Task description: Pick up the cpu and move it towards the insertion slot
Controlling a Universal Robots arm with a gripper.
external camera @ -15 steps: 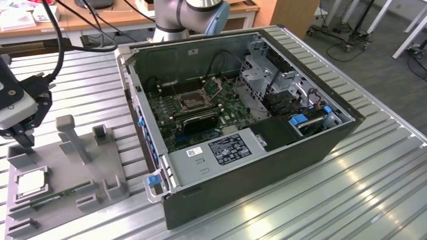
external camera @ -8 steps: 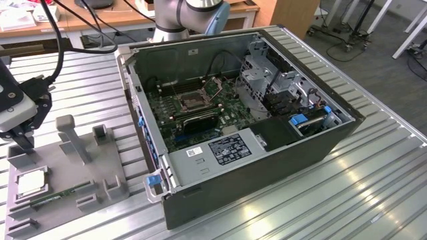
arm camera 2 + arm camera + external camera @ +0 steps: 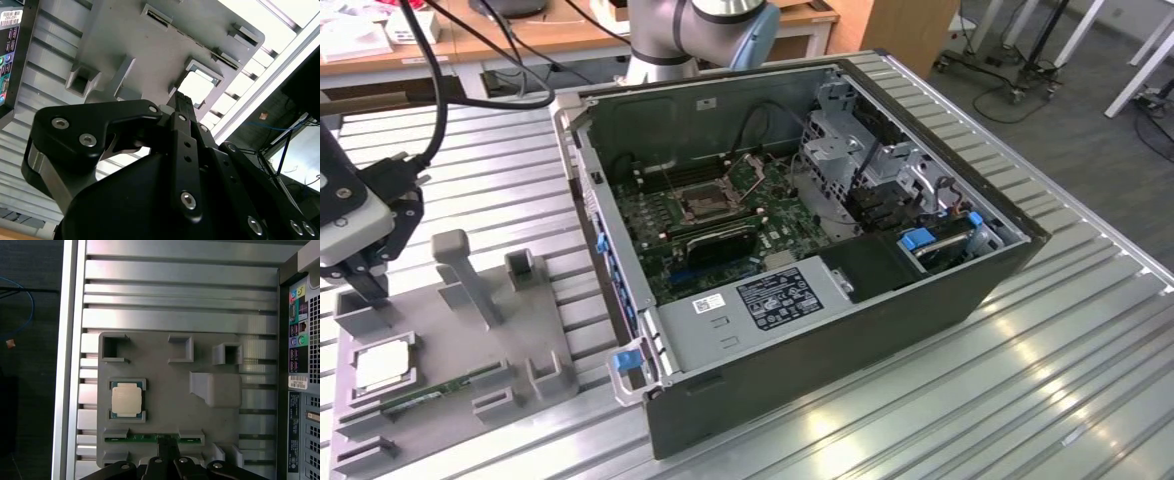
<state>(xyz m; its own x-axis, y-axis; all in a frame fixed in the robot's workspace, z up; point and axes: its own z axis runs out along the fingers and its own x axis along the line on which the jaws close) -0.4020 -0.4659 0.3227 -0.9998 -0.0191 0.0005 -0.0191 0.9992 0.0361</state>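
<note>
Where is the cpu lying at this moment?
The cpu lies in a square pocket of the grey fixture tray, low on the exterior view's left, outside the computer case, with the green memory stick just beside it.

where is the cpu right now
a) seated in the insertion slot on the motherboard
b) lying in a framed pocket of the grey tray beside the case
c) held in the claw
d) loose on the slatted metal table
B: in the first wrist view the cpu lies flat in a framed pocket of the grey tray, outside the computer case.
</note>
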